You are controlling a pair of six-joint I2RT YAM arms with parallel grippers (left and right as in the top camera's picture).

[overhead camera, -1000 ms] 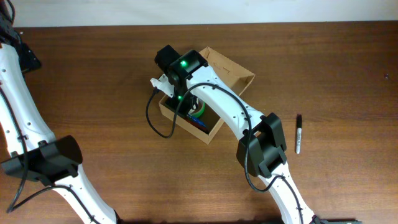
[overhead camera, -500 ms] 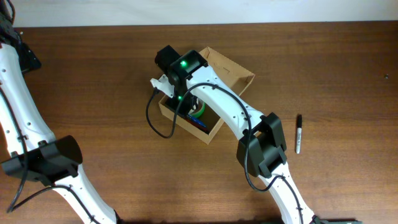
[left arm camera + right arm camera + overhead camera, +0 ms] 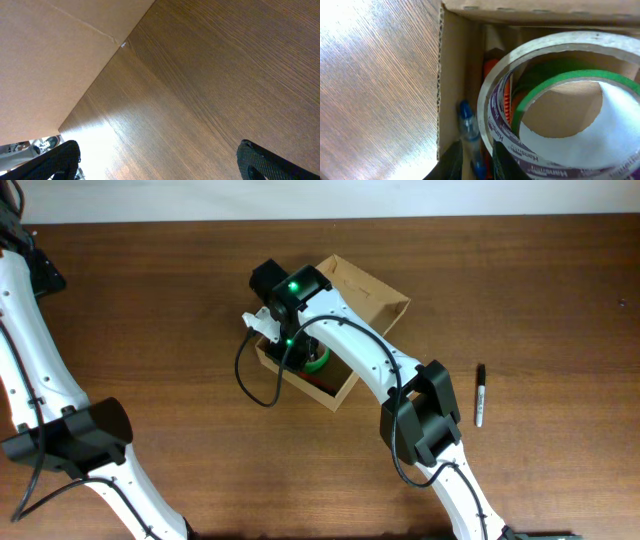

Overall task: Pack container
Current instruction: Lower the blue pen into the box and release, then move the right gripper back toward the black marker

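Two arms | right fingers (image 3: 451, 162) narrowly parted, grip cannot be told, down inside tan cardboard box (image 3: 365, 292) mid-tabletop (image 3: 150, 300), touching clear tape roll (image 3: 492, 120), green roll (image 3: 560, 77) seen through it | left fingers (image 3: 60, 160) wide, empty, well apart | black marker (image 3: 479, 395) unpacked, long axis near-to-far, nearer right arm.

Your overhead view looks straight down on the whole table (image 3: 150, 300). Your right wrist view peers closely into the container (image 3: 452, 75), which overhead also shows. Your left wrist view looks down at the table's wood from well above.
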